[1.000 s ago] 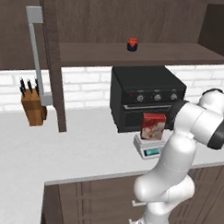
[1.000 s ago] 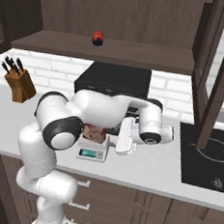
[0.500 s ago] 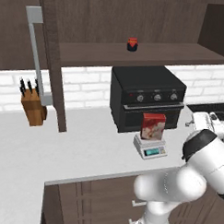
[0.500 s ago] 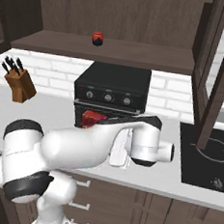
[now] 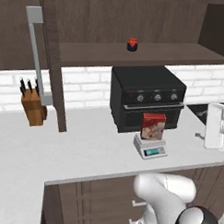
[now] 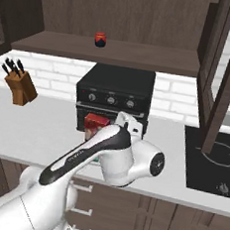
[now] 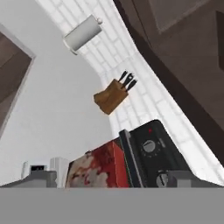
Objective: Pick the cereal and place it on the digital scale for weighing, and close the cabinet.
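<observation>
You are looking at the cereal (image 5: 153, 126) standing upright on the digital scale (image 5: 150, 147) in front of the oven (image 5: 147, 95), so by my reading the weighing step is done. You are now facing the cabinet (image 6: 221, 77), its door hanging open (shelf holding one small red jar (image 5: 132, 44)). Whether the gripper's fingers are spread or closed, I cannot tell.

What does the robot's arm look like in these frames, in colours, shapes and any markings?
The arm is glossy white, built of rounded, bulbous links with a dark stripe along one link and dark round joint caps. Its base link is equally smooth and white. No cables are visible, but small markings are. The fingertips look small, grey and blocky.
</observation>
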You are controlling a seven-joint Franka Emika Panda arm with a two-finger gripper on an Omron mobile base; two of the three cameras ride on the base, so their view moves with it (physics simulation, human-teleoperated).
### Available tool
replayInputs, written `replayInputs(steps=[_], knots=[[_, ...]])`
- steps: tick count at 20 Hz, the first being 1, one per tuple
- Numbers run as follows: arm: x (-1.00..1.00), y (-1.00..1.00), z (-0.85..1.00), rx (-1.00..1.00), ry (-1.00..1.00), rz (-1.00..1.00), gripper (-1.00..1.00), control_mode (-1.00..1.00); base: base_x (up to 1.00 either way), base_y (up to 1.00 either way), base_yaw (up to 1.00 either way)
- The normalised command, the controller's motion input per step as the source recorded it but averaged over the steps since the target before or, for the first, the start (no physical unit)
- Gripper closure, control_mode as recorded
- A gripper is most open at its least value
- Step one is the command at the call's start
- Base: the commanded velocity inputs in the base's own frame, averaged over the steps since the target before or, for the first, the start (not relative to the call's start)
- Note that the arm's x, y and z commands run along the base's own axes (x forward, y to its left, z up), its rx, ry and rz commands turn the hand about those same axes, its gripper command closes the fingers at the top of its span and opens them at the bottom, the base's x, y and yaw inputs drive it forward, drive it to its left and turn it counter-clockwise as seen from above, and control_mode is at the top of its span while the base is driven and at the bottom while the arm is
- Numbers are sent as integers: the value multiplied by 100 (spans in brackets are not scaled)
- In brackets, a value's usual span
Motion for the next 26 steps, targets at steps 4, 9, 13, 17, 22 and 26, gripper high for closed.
replayInputs(steps=[4,9,13,17,22,26], knots=[[-43,22,37,-15,-48,-51,-100,-100,0,0,0],[-38,-1,57,-1,-15,-23,-100,-100,0,0,0],[-70,-13,36,-1,-22,-6,-100,-100,0,0,0],[-66,-50,45,0,-16,-1,-100,-100,0,0,0],[-75,-26,18,-8,-23,-5,-100,-100,0,0,0],[-2,-26,0,-10,-16,-21,-100,-100,0,0,0]])
